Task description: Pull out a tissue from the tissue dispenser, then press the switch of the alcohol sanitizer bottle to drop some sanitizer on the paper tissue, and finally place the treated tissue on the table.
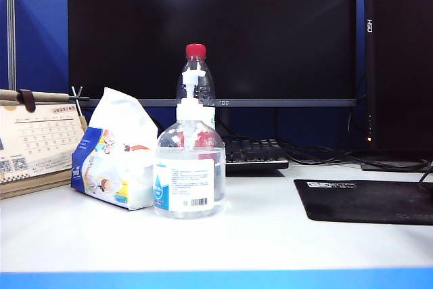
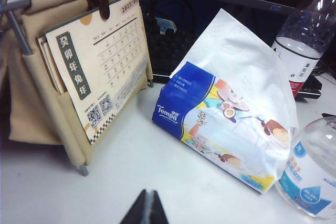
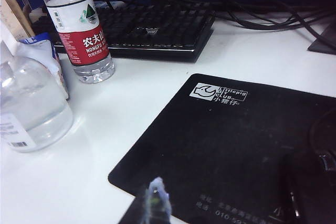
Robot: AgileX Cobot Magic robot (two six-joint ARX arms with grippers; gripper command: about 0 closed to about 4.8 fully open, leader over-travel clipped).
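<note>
nearest us, the left gripper (image 2: 146, 209) hangs low over the bare white table (image 1: 257, 235), its dark jaws pressed together on nothing. our right gripper (image 3: 156, 203) is likewise closed and empty, above the near edge of the flat black mouse pad (image 3: 231, 150). next comes the squat, rounded clear sanitizer bottle (image 1: 190, 181), with a smooth white pump head (image 1: 191, 89) on top. just beside it, touching or nearly so, slumps the soft, glossy tissue pack (image 1: 115, 157), a crumpled white tissue (image 1: 118, 109) peaking from its top. behind the sanitizer stands a slim red-capped water bottle (image 1: 196, 72), partly hidden. a desk calendar (image 1: 37, 143) sits left; a black keyboard (image 1: 254, 153) and dark monitor (image 1: 210, 32) lie farthest back.
</note>
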